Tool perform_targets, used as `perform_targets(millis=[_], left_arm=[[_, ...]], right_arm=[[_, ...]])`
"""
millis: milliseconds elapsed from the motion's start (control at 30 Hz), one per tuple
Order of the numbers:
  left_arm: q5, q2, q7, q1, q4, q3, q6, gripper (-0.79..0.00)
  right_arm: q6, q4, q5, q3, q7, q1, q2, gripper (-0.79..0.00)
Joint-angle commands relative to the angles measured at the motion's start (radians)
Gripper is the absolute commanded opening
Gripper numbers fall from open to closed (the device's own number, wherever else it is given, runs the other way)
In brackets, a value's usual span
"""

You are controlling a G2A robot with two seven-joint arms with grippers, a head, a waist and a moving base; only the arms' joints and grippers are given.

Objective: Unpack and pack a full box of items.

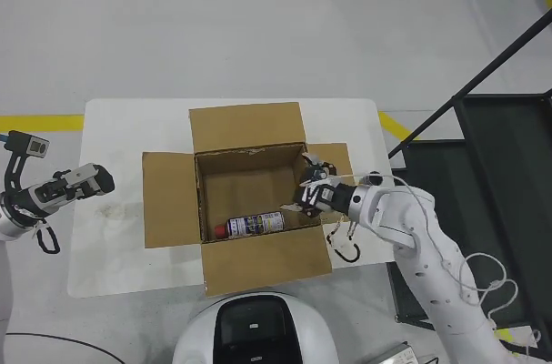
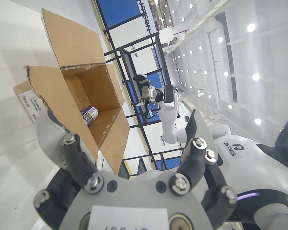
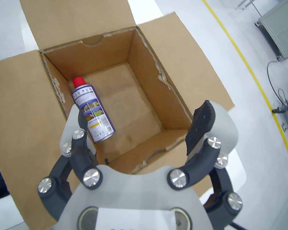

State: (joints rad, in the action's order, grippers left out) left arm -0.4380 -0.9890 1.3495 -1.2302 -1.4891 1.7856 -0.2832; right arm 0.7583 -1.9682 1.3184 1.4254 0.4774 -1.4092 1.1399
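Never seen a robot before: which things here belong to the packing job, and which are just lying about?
In the job: cardboard box; spray can lying inside it; right pincer, open over the box; left pincer, open.
Just around: table; metal rack; yellow floor line.

box [image 1: 248, 187]: open, flaps out | spray can [image 1: 254, 224]: lying inside

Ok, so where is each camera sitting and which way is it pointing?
Top: above the arms, looking down at the table, box and can; left tool and right tool show.
Left wrist: by the table's edge, looking sideways into the box past its open tool; right arm beyond.
Right wrist: over the box's edge, looking down inside past its open tool.
All three share the box and can.
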Motion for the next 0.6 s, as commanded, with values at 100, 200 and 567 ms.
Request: perform_targets(millis=[100,200,567], left_arm=[[0.0,0.0,0.0,0.0,0.0,0.0,0.0,0.0],[0.0,0.0,0.0,0.0,0.0,0.0,0.0,0.0],[0.0,0.0,0.0,0.0,0.0,0.0,0.0,0.0]], right_arm=[[-0.009,-0.051,0.007,0.195,-0.054,-0.185,-0.019,0.0],[-0.012,-0.071,-0.006,0.276,-0.095,-0.268,-0.025,0.0],[-0.02,-0.072,-0.007,0.301,-0.102,-0.293,-0.027,0.0]])
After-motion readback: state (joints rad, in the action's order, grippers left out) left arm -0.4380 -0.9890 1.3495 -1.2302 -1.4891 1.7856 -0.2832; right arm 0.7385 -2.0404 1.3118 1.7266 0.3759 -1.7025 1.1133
